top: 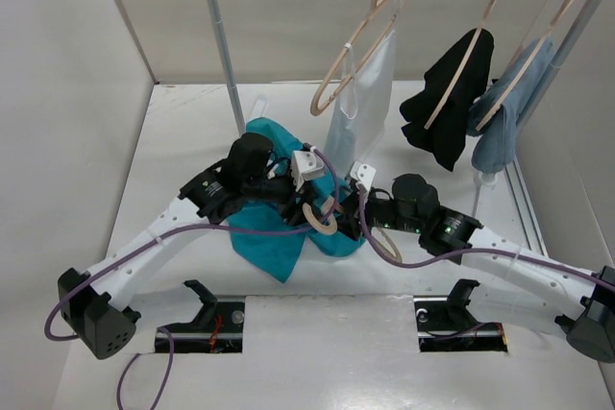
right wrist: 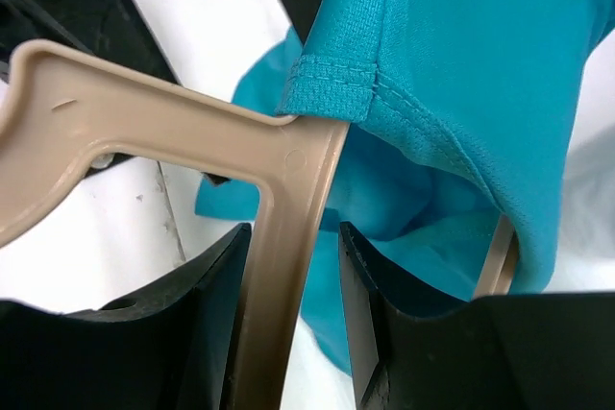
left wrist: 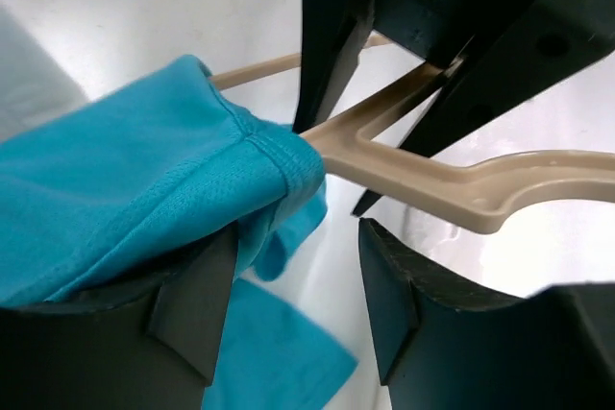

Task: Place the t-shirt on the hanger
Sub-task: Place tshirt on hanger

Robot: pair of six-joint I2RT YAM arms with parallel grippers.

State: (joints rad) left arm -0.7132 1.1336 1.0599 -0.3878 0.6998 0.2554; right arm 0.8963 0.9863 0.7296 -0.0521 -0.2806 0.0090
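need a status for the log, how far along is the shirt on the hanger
Done: the hanger and the t-shirt meet. In hand: the right jaws clamp the hanger, the shirt's hem just over one arm. To do: most cloth heaped on the table, second shoulder not seated.

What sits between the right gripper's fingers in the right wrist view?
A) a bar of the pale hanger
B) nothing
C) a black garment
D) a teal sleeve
A: a bar of the pale hanger runs down between the fingers of the right gripper, with the teal t-shirt draped over its corner.
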